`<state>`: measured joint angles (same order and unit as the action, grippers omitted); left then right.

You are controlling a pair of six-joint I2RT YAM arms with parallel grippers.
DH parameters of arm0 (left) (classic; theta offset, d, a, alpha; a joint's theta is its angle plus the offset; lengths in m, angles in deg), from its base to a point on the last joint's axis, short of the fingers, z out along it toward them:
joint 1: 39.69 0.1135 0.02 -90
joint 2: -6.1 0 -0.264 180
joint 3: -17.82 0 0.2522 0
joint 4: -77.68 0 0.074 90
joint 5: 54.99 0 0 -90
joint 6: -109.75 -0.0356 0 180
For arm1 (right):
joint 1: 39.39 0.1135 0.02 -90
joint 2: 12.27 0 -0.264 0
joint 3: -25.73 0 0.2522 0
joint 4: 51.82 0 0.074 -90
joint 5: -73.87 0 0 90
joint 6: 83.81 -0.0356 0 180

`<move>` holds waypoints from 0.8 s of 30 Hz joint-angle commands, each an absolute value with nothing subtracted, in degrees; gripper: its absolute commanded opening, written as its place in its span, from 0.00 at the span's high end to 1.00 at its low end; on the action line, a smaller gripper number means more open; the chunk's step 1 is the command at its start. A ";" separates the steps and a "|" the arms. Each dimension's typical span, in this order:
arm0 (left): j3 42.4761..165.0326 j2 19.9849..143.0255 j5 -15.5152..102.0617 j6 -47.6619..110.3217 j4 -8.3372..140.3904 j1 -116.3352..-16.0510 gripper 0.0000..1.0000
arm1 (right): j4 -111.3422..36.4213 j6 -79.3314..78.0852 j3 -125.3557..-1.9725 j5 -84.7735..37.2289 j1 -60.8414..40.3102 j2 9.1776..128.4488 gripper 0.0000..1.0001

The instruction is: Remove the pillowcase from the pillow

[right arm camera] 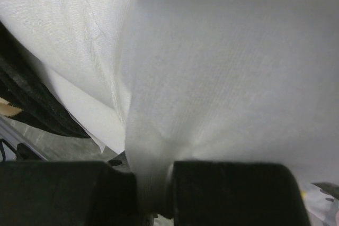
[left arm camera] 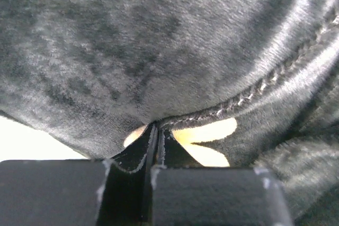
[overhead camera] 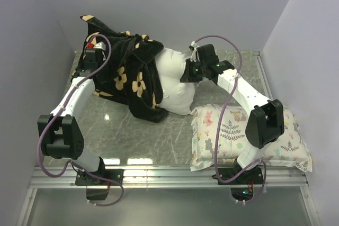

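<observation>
The black plush pillowcase (overhead camera: 127,75) with tan flowers covers the left part of the plain white pillow (overhead camera: 175,86), whose right end sticks out bare. My left gripper (overhead camera: 92,51) is shut on the pillowcase's far left edge and holds it raised; the left wrist view shows the jaws (left arm camera: 154,130) pinching black fabric (left arm camera: 159,51) beside a tan petal. My right gripper (overhead camera: 189,71) is shut on the pillow's bare end; in the right wrist view a fold of white pillow fabric (right arm camera: 212,51) runs between the fingers (right arm camera: 151,178).
A smaller white pillow (overhead camera: 249,136) with pastel animal-and-plant print lies at the front right, under the right arm. The grey marbled tabletop (overhead camera: 137,136) is walled at the back and sides. A metal rail (overhead camera: 169,175) runs along the near edge.
</observation>
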<state>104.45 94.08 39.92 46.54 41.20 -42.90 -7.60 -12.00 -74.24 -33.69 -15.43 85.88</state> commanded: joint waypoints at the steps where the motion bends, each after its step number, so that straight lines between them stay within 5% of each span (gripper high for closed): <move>1: 106.45 94.60 29.50 47.43 38.46 -42.77 1.00 | -4.31 -11.12 -76.96 -29.50 -15.75 81.69 1.00; 3: 108.48 93.56 21.32 49.44 35.02 -41.02 1.00 | -2.56 -11.12 -78.98 -28.09 -15.84 80.55 1.00; 12: 107.96 84.33 17.80 55.43 33.60 -23.97 1.00 | 3.16 -12.09 -84.89 -22.46 -22.07 75.01 1.00; 24: 104.54 77.48 17.08 52.01 34.64 -32.12 1.00 | -1.92 -12.97 -82.94 -26.94 -22.88 82.20 1.00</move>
